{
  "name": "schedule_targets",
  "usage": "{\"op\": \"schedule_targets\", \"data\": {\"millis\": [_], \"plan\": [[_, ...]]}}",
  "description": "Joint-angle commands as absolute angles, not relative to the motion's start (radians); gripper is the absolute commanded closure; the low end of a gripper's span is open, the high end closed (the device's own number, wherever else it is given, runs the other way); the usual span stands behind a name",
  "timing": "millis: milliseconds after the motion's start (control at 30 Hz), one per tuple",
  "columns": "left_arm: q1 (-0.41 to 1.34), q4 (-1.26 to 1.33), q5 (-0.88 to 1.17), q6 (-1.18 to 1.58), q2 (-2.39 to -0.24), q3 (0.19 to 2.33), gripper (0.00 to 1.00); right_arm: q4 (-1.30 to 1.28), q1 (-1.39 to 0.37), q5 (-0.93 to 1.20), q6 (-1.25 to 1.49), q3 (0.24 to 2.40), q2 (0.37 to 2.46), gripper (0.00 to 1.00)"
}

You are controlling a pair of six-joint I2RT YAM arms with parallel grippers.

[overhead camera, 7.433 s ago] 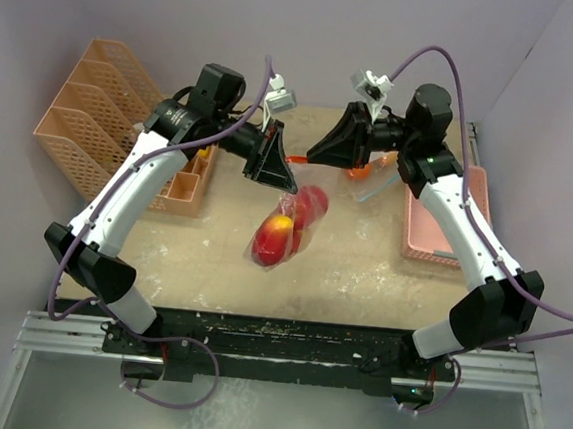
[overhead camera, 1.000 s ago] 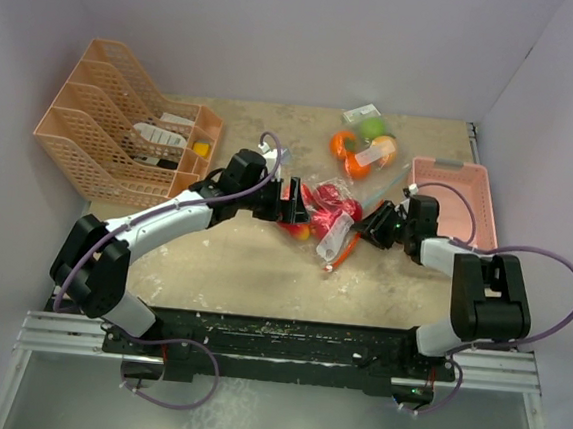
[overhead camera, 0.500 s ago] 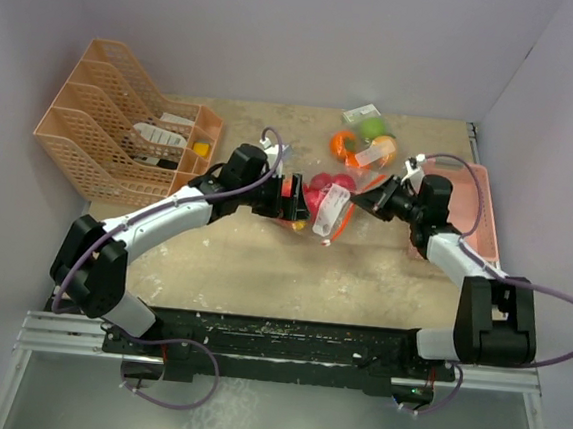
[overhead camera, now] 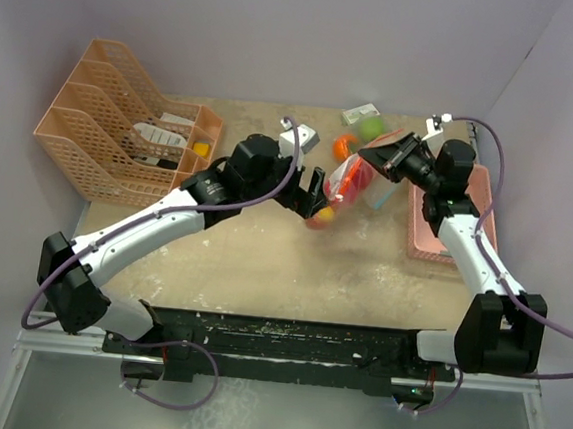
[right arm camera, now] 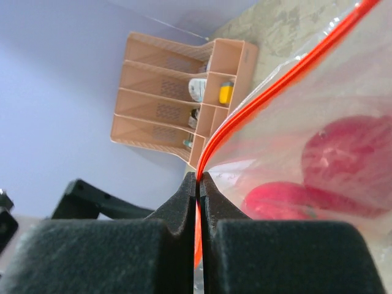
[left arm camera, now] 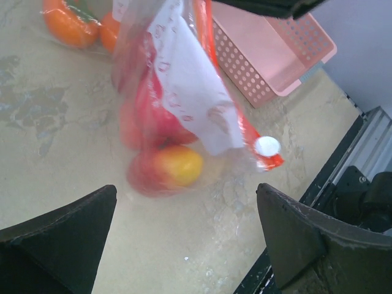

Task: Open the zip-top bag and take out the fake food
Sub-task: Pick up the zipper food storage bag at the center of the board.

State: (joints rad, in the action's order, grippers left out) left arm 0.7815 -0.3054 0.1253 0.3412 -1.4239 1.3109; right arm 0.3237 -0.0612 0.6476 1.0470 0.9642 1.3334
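One raised right arm (overhead camera: pixel 469 246), end effector (overhead camera: pixel 367 157) on bag (overhead camera: pixel 339 193)

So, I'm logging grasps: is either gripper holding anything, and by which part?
The right gripper pinches the zip-top bag by its orange zipper strip. The left gripper is open, holding nothing.

Your beige, scuffed tabletop (overhead camera: pixel 262 268) is flecked with white. At its far left stands a peach plastic slotted file rack (overhead camera: pixel 104 123), and along the right edge lies a pink perforated plastic basket (overhead camera: pixel 425 237). Far and right of centre lie a glossy orange fruit (overhead camera: pixel 344 146), a green apple (overhead camera: pixel 373 130) and a small white packet (overhead camera: pixel 360 113).
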Motion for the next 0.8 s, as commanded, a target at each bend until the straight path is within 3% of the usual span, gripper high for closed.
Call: {"op": "schedule_targets", "data": {"millis": [0, 600, 667, 767], "plan": [[0.832, -0.302, 0.047, 0.246, -1.411, 1.343, 0.01, 0.330, -0.066, 0.592, 1.140, 1.052, 1.282, 1.00], [0.875, -0.080, -0.053, 0.210, -1.418, 1.340, 0.00, 0.401, -0.067, 0.587, 1.376, 1.117, 1.250, 1.00], [0.874, -0.081, -0.059, 0.210, -1.439, 1.364, 0.11, 0.405, -0.067, 0.594, 1.388, 1.124, 1.250, 1.00], [0.873, -0.078, -0.068, 0.211, -1.451, 1.393, 0.41, 0.396, -0.067, 0.602, 1.383, 1.126, 1.252, 1.00]]}}
